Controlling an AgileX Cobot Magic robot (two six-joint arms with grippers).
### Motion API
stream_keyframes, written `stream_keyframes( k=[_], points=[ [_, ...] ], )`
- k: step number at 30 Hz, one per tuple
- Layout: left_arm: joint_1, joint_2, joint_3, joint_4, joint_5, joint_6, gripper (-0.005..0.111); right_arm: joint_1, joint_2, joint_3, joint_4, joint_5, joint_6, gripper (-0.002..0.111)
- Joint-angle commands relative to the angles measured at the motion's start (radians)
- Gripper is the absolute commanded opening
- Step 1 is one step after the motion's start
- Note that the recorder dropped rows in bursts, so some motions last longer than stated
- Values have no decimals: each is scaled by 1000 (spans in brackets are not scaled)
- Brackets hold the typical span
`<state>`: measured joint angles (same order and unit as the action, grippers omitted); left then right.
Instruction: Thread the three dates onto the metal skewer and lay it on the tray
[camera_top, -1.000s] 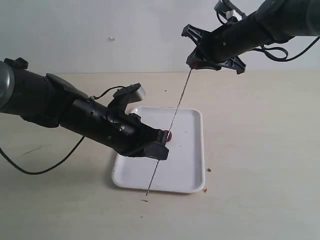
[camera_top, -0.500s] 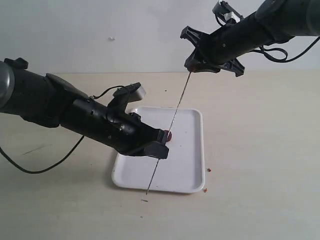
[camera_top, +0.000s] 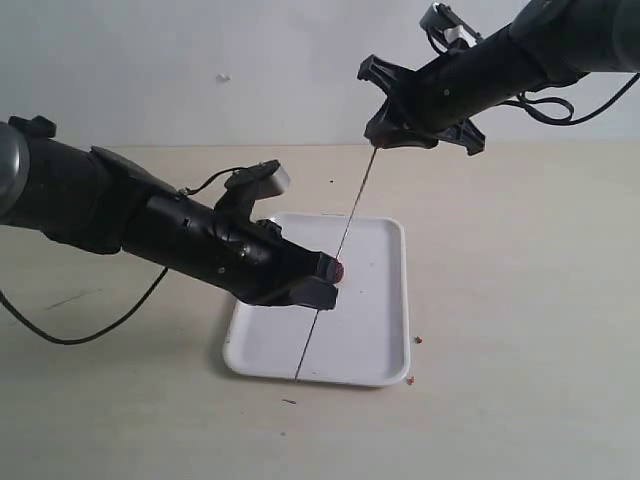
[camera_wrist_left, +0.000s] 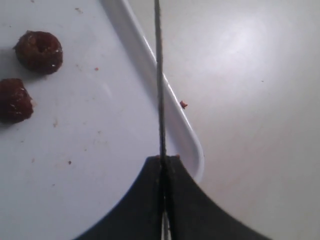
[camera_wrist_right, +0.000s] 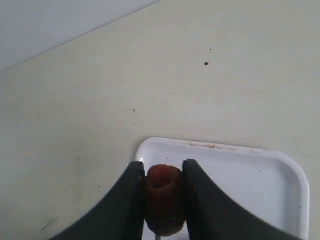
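- The left hand (camera_wrist_left: 163, 165) is closed tight on the metal skewer (camera_top: 352, 215), pinching its lower part just above the tray (camera_top: 385, 340).
- The right hand (camera_top: 378, 128) is clamped on one date (camera_wrist_right: 163, 195), held at the skewer's top end, high over the tray's far edge. I cannot tell whether the point is through it.
- Since a second ago the left hand has risen a little, and the skewer's lower tip has drawn in from just past the tray's near rim to about over it. The date has not slid down the rod, so I judge the first threading is still under way.
- The other two dates (camera_wrist_left: 39, 51) lie near each other on the tray.
- Around the tray the desk (camera_top: 520, 300) is open, apart from crumbs (camera_top: 420, 340) beside the tray's right edge. The free tip hangs close to the rim and could catch there.
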<state>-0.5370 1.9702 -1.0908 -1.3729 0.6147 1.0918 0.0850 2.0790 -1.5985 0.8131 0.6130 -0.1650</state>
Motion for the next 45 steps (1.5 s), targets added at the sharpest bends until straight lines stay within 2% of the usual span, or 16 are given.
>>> stream_keyframes(
  k=[1, 21, 30, 33, 38, 40, 45],
  points=[
    [-1, -2, -26, -30, -17, 8, 0, -4, -5, -5, 0, 20, -16, 25],
    [-1, 86, -247, -265, -89, 4, 0, 31, -5, -3, -3, 46, -18, 25],
    [-1, 109, -318, -286, -133, 4, 0, 31, -5, -3, -3, 50, -78, 26],
    [-1, 109, -319, -286, -172, 4, 0, 31, -5, -3, -3, 50, -78, 35],
    [0, 109, -319, -217, -179, 4, 0, 31, -7, -3, -8, 50, -117, 61],
    [2, 109, -319, -153, -179, -15, 0, 31, -14, -3, -22, 52, -128, 66],
    [30, 109, -319, 65, -114, -171, 0, 26, -42, -3, -97, 41, -128, 66]
  ],
)
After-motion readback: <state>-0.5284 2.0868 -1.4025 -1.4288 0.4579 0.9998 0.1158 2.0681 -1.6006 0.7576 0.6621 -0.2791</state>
